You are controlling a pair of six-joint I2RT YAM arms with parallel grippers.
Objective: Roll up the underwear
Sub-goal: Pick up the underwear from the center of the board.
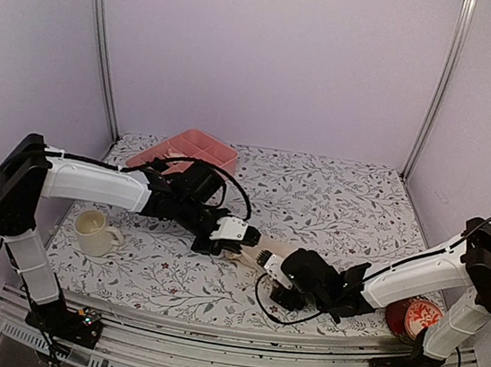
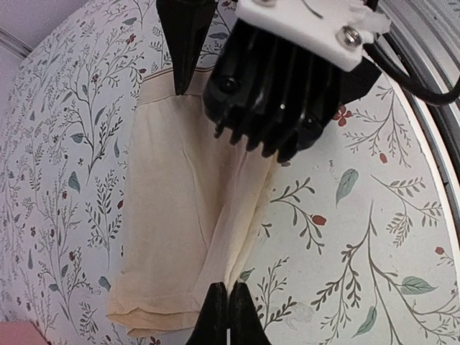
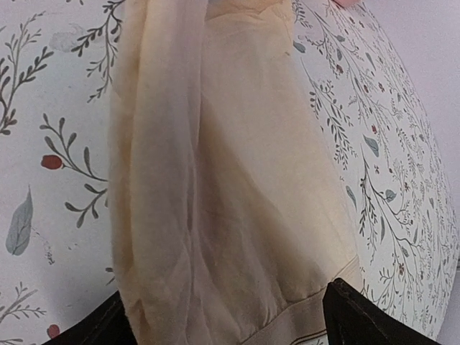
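The pale peach-beige underwear lies flat on the floral table cover, between my two grippers near the middle front. In the left wrist view the underwear has a raised fold running down to my left gripper, which is shut on that fold's end. My left gripper sits at the garment's left end. My right gripper is at the opposite, waistband end. It stands open, and its two fingers straddle the wrinkled underwear without pinching it.
A pink compartment tray stands at the back left. A cream mug sits at the front left beside the left arm. A red round object lies at the front right by the right arm's base. The right arm's black housing hangs over the garment.
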